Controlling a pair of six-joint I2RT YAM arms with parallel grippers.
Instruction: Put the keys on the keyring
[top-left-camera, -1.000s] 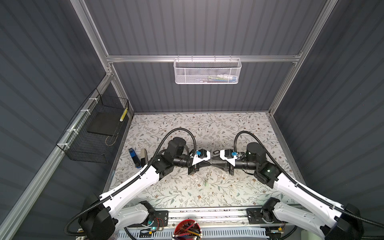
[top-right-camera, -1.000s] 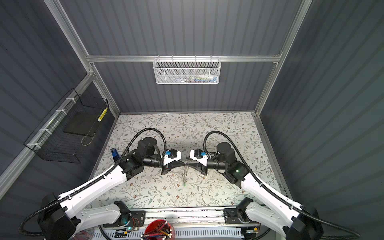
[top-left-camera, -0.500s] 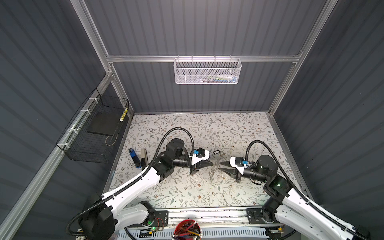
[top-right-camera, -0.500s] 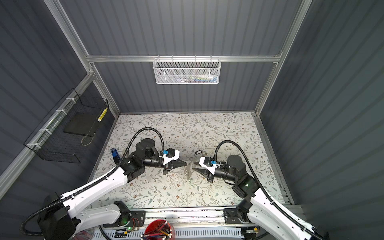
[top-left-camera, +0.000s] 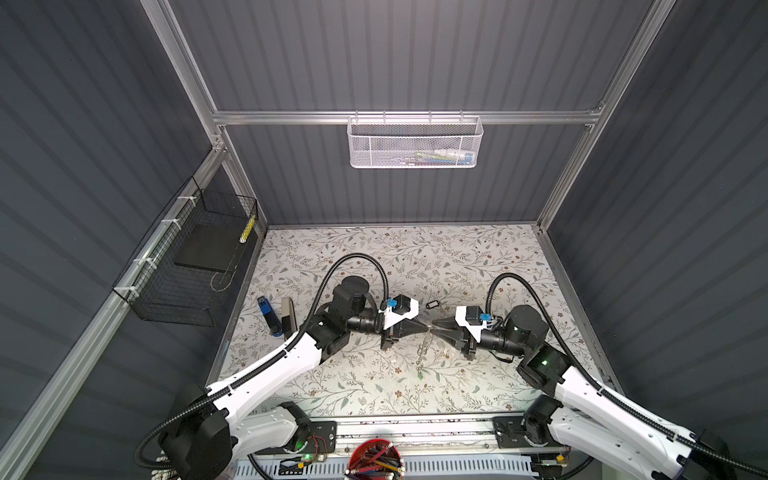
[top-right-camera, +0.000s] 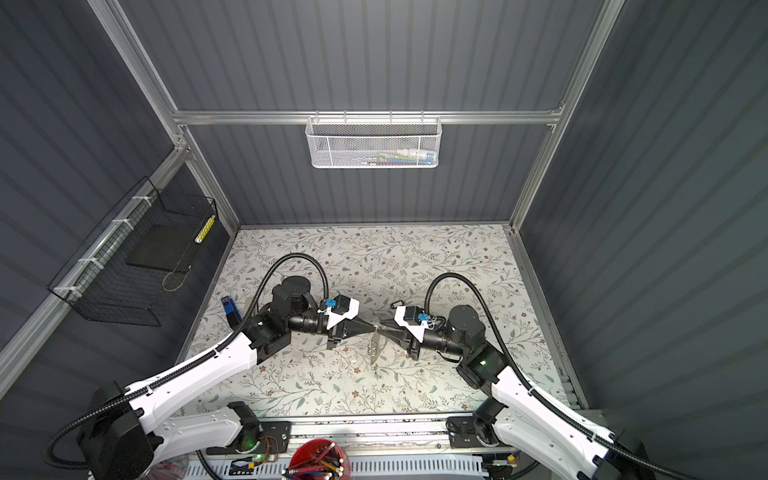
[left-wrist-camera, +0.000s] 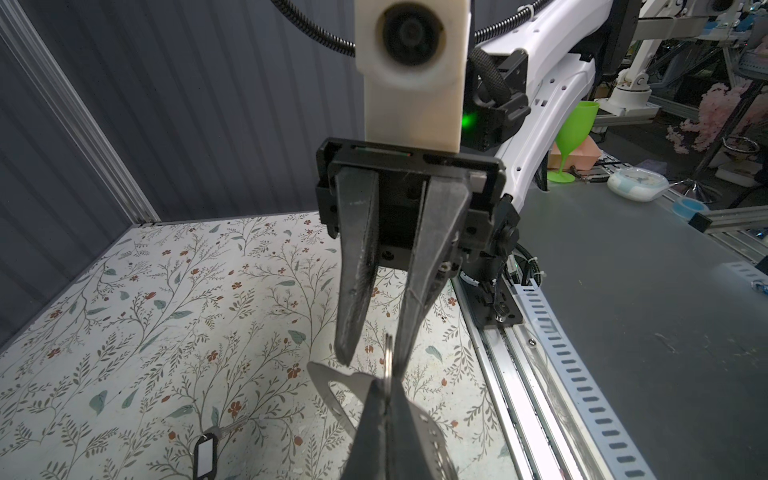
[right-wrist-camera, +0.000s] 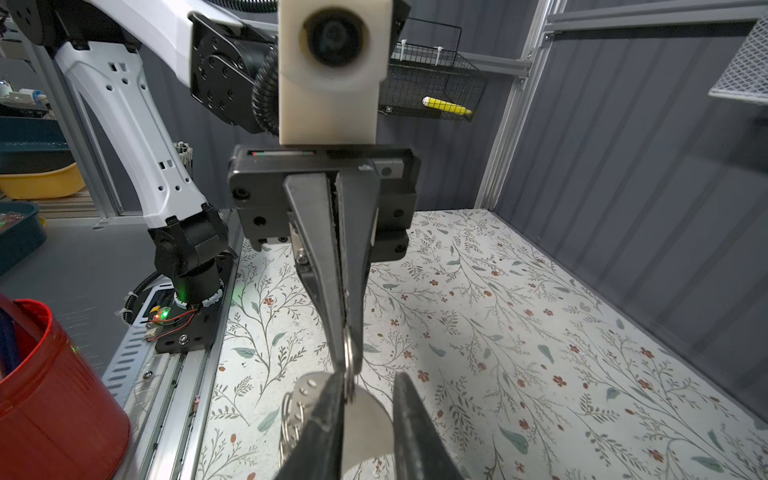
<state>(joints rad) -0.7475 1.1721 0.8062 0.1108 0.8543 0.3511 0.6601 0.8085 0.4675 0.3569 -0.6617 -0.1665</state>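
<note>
The keyring, a flat grey D-shaped loop with a row of small holes, hangs from my left gripper, which is shut on it above the table's middle. A thin ring sticks out edge-on past the tips. My right gripper faces them tip to tip, open, one finger against the keyring. Both grippers meet in both top views. A green-tagged key dangles under the keyring. The black-tagged key lies on the table behind the grippers.
A red pencil cup stands at the front rail. A blue item and a dark bar lie by the left table edge. A black wire basket hangs on the left wall, a white mesh basket on the back.
The right arm, pulled back toward the front right half a second ago, has returned to the left gripper's tips with narrower jaws. The left gripper stayed shut on the keyring.
</note>
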